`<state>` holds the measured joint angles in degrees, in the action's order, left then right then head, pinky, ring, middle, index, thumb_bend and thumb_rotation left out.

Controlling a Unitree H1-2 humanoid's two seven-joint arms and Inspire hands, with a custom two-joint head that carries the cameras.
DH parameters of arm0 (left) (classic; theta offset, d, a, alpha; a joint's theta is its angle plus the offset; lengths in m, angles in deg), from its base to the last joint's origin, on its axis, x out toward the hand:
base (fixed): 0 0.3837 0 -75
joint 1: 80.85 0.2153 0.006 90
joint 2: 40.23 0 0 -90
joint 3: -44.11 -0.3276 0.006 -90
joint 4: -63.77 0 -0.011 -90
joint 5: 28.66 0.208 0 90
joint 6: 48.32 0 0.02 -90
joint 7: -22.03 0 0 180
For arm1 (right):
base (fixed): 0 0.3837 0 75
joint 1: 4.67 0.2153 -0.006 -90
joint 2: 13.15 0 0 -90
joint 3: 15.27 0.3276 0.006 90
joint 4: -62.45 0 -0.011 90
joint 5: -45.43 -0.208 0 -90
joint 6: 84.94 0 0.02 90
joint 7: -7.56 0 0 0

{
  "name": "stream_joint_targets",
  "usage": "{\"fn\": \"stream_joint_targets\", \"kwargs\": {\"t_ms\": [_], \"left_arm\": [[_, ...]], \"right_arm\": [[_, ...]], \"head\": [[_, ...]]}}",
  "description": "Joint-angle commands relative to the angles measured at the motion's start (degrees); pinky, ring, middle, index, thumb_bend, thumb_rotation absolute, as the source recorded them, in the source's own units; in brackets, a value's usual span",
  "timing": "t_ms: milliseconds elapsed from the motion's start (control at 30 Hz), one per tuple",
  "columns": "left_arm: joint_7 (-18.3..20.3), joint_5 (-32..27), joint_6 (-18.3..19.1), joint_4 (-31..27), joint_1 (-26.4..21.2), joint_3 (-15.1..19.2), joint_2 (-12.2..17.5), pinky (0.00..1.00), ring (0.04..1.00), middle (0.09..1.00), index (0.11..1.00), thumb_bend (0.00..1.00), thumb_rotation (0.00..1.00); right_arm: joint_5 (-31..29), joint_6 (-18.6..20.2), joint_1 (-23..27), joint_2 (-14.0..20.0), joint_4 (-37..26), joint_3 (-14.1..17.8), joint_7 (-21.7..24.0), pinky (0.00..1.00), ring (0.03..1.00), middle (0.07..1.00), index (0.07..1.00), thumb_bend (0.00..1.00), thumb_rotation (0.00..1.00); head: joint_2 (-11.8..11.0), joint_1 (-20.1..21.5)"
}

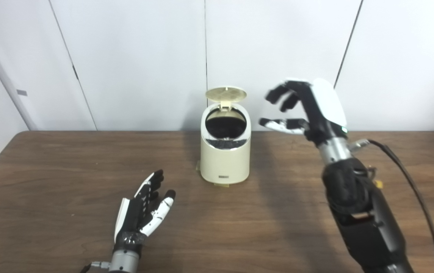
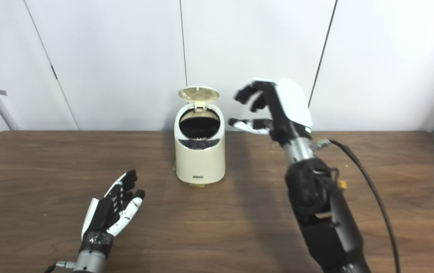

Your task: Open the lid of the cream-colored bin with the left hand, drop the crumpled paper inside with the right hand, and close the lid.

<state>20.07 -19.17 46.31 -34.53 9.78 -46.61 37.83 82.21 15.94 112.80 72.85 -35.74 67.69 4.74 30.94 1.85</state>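
Two hands show empty in the left eye view, the left hand (image 1: 143,210) spread at seven o'clock of the cream-colored bin (image 1: 225,153), while the right eye view puts the loosely curled right hand (image 2: 273,108) at two o'clock, lid (image 2: 198,94) upright.

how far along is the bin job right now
The cream-colored cylindrical bin has its round lid up. The right hand hangs open and empty beside the opening; no paper shows outside, so the drop looks done. The left hand rests open. Closing the lid remains.
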Motion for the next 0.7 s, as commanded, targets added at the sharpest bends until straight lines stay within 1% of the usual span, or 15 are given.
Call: {"fn": "stream_joint_targets", "kwargs": {"t_ms": [0, 167, 267, 300, 367, 400, 433, 467, 500, 533, 567, 600, 667], "left_arm": [[-0.07, -0.28, -1.51, -0.09, -2.19, 0.38, 0.48, 0.93, 0.925, 0.909, 0.939, 0.54, 0.51], [0.26, -0.72, -0.74, -0.53, -2.73, 0.94, 1.12, 0.95, 0.928, 0.905, 0.941, 0.53, 0.53], [0.38, -0.3, -0.36, -0.66, -3.13, 1.17, 1.79, 0.95, 0.926, 0.9, 0.943, 0.53, 0.54], [0.4, -0.35, -0.05, -0.85, -3.24, 1.31, 1.9, 0.95, 0.926, 0.9, 0.943, 0.53, 0.55], [0.46, -0.5, 0.44, -1.13, -3.4, 1.47, 2.07, 0.96, 0.928, 0.899, 0.939, 0.51, 0.54], [0.48, -0.48, 0.66, -1.27, -3.47, 1.54, 2.17, 0.96, 0.929, 0.899, 0.938, 0.51, 0.53], [0.55, -0.57, 0.83, -1.38, -3.53, 1.63, 2.25, 0.96, 0.928, 0.898, 0.937, 0.5, 0.53], [0.67, -0.82, 1.03, -1.51, -3.58, 1.74, 2.3, 0.96, 0.928, 0.898, 0.936, 0.5, 0.52], [0.76, -0.91, 1.23, -1.65, -3.65, 1.8, 2.39, 0.96, 0.929, 0.899, 0.937, 0.5, 0.52], [0.82, -1.09, 1.3, -1.68, -3.7, 1.88, 2.45, 0.96, 0.929, 0.9, 0.939, 0.49, 0.52], [0.86, -1.24, 1.4, -1.73, -3.72, 1.94, 2.5, 0.96, 0.93, 0.9, 0.941, 0.49, 0.51], [0.94, -1.51, 1.54, -1.84, -3.73, 2.01, 2.51, 0.97, 0.932, 0.901, 0.943, 0.5, 0.52], [1.07, -1.86, 1.91, -2.2, -3.65, 2.09, 2.52, 0.97, 0.94, 0.908, 0.951, 0.52, 0.52]], "right_arm": [[-0.8, -0.51, 1.09, 1.19, -2.99, 1.64, -0.37, 0.39, 0.398, 0.505, 0.479, 0.52, 0.0], [-4.63, 2.72, -3.38, 1.01, -4.97, 5.48, 1.3, 0.39, 0.415, 0.494, 0.485, 0.52, 0.0], [-9.94, 6.24, -5.47, -0.7, -6.15, 8.23, 2.76, 0.41, 0.426, 0.497, 0.489, 0.52, 0.0], [-11.93, 8.27, -6.37, -1.72, -6.8, 9.58, 2.99, 0.42, 0.429, 0.499, 0.491, 0.52, 0.0], [-15.65, 10.71, -7.78, -3.64, -7.62, 11.92, 2.72, 0.45, 0.428, 0.497, 0.504, 0.52, 0.0], [-18.24, 10.44, -8.51, -4.49, -7.49, 13.11, 2.66, 0.46, 0.425, 0.498, 0.509, 0.52, 0.0], [-20.96, 9.39, -9.07, -5.05, -6.98, 14.1, 2.93, 0.48, 0.484, 0.494, 0.504, 0.52, 0.0], [-24.71, 7.79, -9.65, -5.41, -5.96, 15.2, 3.83, 0.52, 0.548, 0.577, 0.501, 0.52, 0.08], [-29.29, 6.5, -10.42, -5.34, -4.73, 16.13, 5.93, 0.61, 0.665, 0.7, 0.655, 0.58, 0.3], [-34.15, 6.6, -11.09, -5.49, -3.86, 17.24, 8.19, 0.73, 0.776, 0.804, 0.765, 0.6, 0.56], [-38.26, 7.1, -11.65, -5.78, -3.23, 18.24, 9.83, 0.86, 0.873, 0.889, 0.85, 0.63, 0.77], [-41.49, 7.39, -12.28, -6.24, -2.63, 19.06, 10.85, 0.94, 0.948, 0.955, 0.917, 0.66, 0.91], [-45.08, 6.99, -13.38, -7.31, -1.61, 20.02, 10.9, 0.99, 0.99, 0.991, 0.982, 0.7, 0.98]], "head": [[0.04, 0.05], [0.19, 0.45], [0.09, 0.96], [0.12, 1.0], [0.11, 1.08], [0.07, 1.23], [0.07, 1.3], [0.12, 1.35], [0.23, 1.51], [0.24, 1.6], [0.24, 1.61], [0.34, 1.61], [0.51, 1.53]]}}
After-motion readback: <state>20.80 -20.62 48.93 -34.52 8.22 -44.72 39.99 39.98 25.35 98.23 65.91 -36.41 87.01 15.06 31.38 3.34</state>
